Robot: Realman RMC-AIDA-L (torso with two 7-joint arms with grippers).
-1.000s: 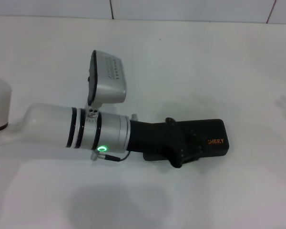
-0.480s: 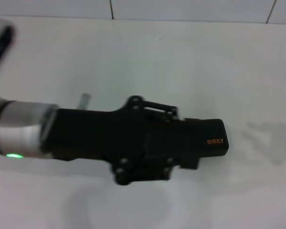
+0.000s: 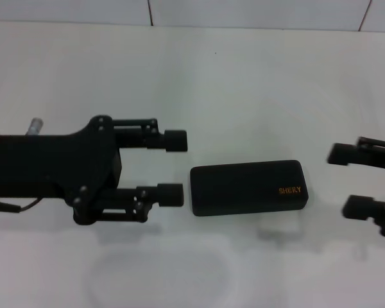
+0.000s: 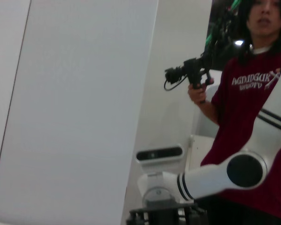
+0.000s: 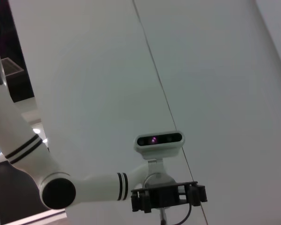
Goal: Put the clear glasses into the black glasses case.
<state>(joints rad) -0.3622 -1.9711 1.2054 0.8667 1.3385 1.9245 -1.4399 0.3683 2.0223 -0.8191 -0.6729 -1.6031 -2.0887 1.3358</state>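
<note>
At the left of the head view, the left gripper point(image 3: 172, 168) is hanging over the white table point(image 3: 244, 77) with its two fingers spread wide and nothing between them; the far finger's pad point(image 3: 175, 140) is sitting farther from the robot and the near pad point(image 3: 170, 195) is pointing at the left end of the black glasses case point(image 3: 248, 187), just beside it but with a sliver of table showing between. Its black body is stretching back toward the left edge, where a bit of silver wrist hardware and a thin cable are showing. To the right of this gripper, the case is lying flat and closed on the table, long side running left to right, with small orange lettering near its right end. Farther right, at the edge of the picture, the right gripper point(image 3: 346, 181) is reaching in with its fingers also held well apart and empty, clear of the case's right end. The clear glasses are showing in none of the views, so their place cannot be told. A tiled wall is running along the far edge of the table. The left wrist view is looking off at a pale wall, the other arm point(image 4: 201, 178), and a person in a dark red shirt point(image 4: 253, 93) holding a black handheld device point(image 4: 189, 75); the right wrist view is showing a wall and the opposite arm point(image 5: 84, 185) with its camera.
</note>
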